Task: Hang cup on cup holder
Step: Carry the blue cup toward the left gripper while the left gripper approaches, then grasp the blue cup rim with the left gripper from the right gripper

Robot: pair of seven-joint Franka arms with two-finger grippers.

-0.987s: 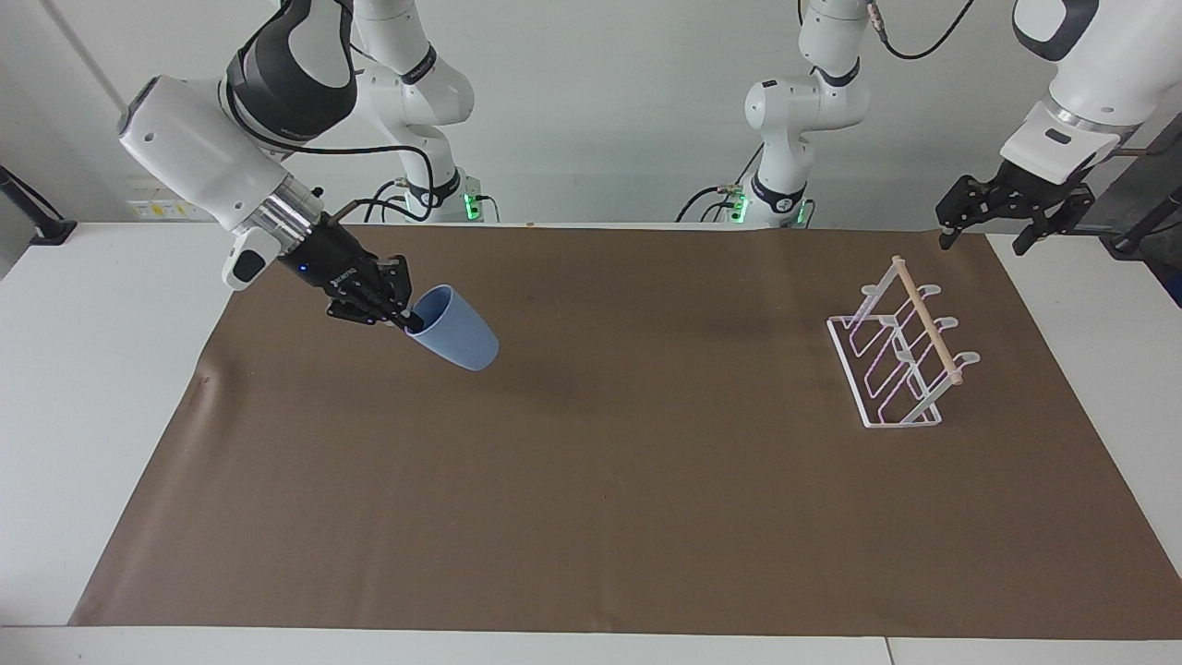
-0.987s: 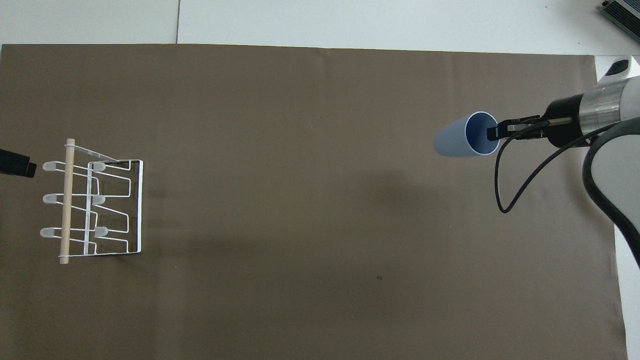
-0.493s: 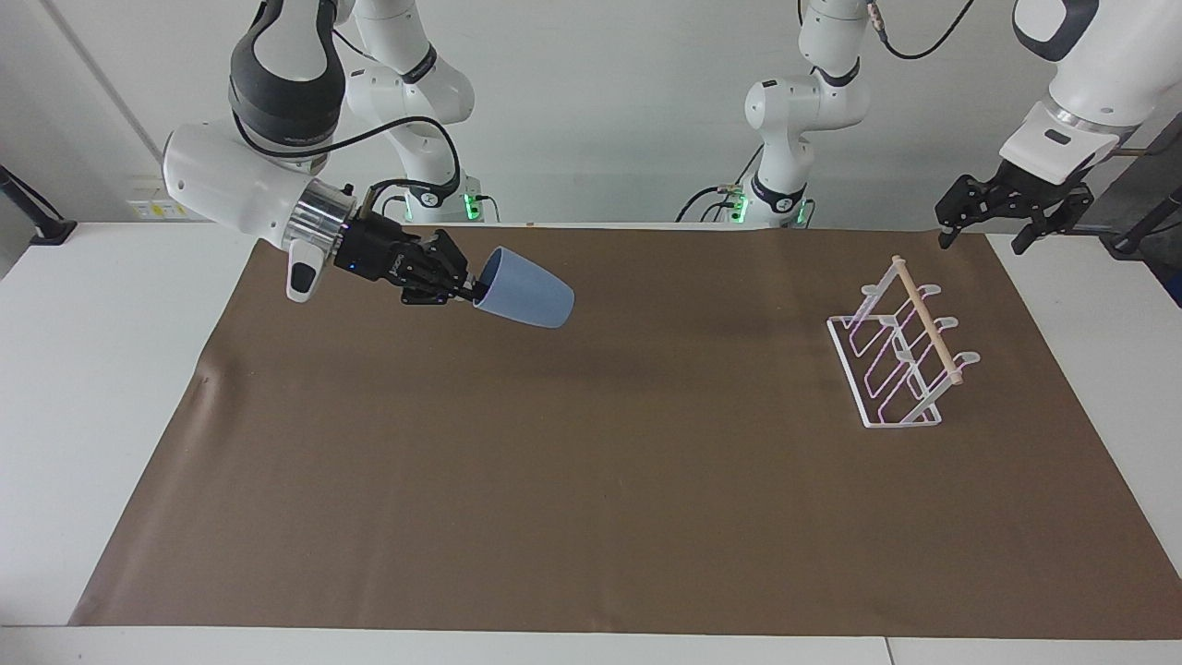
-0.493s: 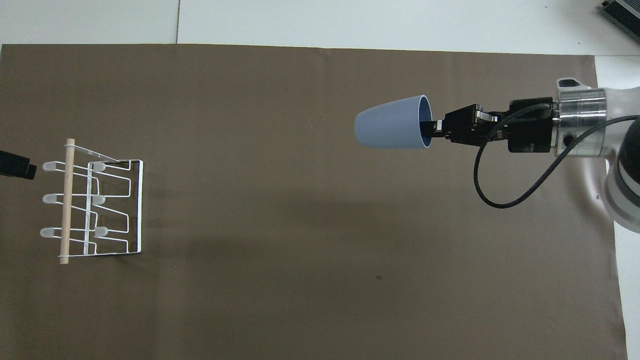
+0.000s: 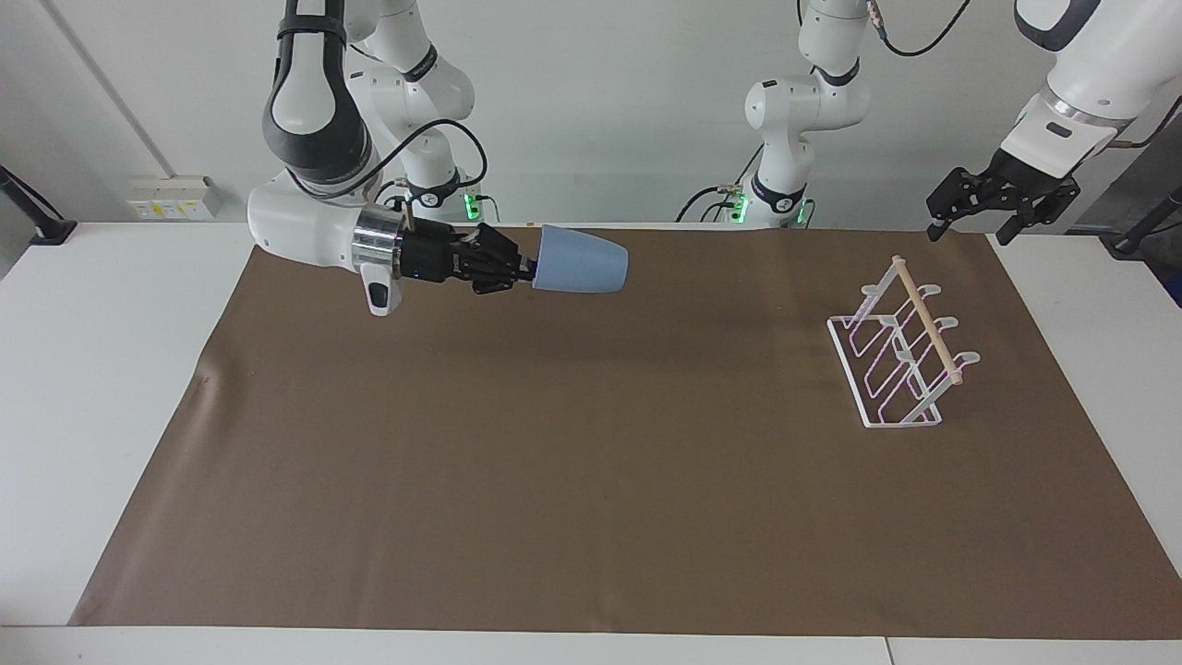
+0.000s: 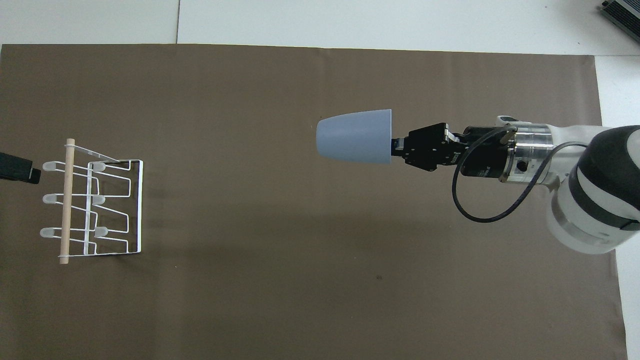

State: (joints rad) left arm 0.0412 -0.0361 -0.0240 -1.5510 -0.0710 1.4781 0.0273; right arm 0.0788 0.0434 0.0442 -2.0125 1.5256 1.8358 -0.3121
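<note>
Carrying: your right claw grips blue cup by rim, airborne; wire cup holder well ahead, hanging undone; left claw waits, spread.

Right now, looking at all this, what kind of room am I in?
Probably a robotics lab: two white arms stand at a table spread with a brown mat, the right gripper carries a blue cup, and a wire cup holder waits.

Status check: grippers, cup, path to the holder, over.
Right gripper shut on cup, held sideways over the mat. Left gripper open, waiting above cup holder. Nothing between cup and holder.
</note>
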